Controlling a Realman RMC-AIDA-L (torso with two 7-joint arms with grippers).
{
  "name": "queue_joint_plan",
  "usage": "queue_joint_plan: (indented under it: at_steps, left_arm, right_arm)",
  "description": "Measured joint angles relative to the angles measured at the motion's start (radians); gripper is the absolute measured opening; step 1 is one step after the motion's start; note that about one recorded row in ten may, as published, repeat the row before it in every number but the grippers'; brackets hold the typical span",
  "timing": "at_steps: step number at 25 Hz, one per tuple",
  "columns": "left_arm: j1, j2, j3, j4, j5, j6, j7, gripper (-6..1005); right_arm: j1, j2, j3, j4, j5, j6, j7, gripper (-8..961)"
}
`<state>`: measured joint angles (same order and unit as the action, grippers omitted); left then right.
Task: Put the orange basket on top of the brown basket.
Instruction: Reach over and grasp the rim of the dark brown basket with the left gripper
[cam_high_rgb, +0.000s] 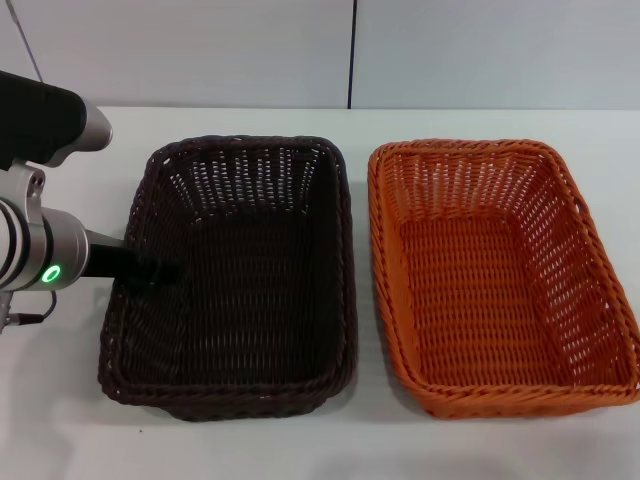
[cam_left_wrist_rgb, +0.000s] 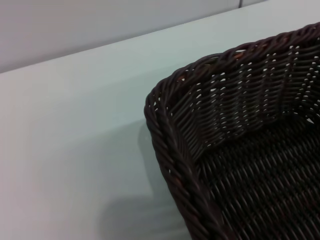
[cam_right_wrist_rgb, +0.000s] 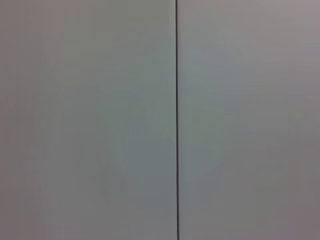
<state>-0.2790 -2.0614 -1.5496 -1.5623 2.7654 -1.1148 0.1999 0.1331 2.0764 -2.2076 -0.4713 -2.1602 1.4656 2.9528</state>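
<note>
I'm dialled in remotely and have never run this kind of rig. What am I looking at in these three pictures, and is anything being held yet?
You are seeing a two-armed robot's three cameras. The head view looks down on a white table. On it sit two woven baskets side by side, apart: the brown basket on the robot's left, the orange basket on its right, both empty. The left hand reaches over the brown basket's left rim; it blends into the dark weave, so a grip cannot be confirmed. The left wrist view, taken from that arm, shows a corner of the brown basket and bare table. The right wrist view shows only a plain wall; the right hand is out of sight. The orange basket is untouched.
</note>
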Motion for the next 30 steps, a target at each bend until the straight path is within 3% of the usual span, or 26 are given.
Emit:
queue_joint_plan:
  at_steps: [11, 17, 19, 24, 27, 28, 29, 30]
  left_arm:
    - [-0.009, 0.001, -0.004, -0.001, -0.002, 0.002, 0.027, 540]
    - [-0.023, 0.002, -0.022, -0.001, -0.027, 0.005, 0.105, 309]
    - [-0.025, 0.002, -0.039, -0.002, -0.049, 0.004, 0.168, 291]
    - [-0.040, 0.003, -0.157, -0.013, -0.130, -0.011, 0.401, 273]
    - [-0.040, 0.003, -0.157, -0.013, -0.130, -0.011, 0.401, 272]
    - [-0.060, 0.004, -0.267, -0.003, -0.208, -0.036, 0.579, 272]
    - [-0.060, 0.004, -0.267, -0.003, -0.208, -0.036, 0.579, 269]
    - [-0.090, 0.006, -0.351, 0.016, -0.260, -0.098, 0.696, 265]
  right_arm:
    - [0.000, 0.001, -0.001, 0.000, 0.002, 0.005, 0.000, 824]
    - [0.000, 0.000, 0.001, 0.001, 0.003, 0.007, 0.000, 824]
    - [0.000, 0.000, 0.001, 0.000, 0.004, 0.008, 0.000, 824]
    - [-0.002, -0.001, 0.002, -0.002, 0.004, 0.012, 0.000, 823]
    - [-0.003, -0.001, 0.002, -0.006, 0.004, 0.012, 0.000, 823]
    - [-0.003, -0.001, 0.001, -0.007, 0.004, 0.013, 0.000, 823]
    - [-0.004, -0.001, 0.001, -0.009, 0.004, 0.014, 0.000, 823]
    - [-0.006, -0.001, 0.001, -0.011, 0.003, 0.016, 0.000, 823]
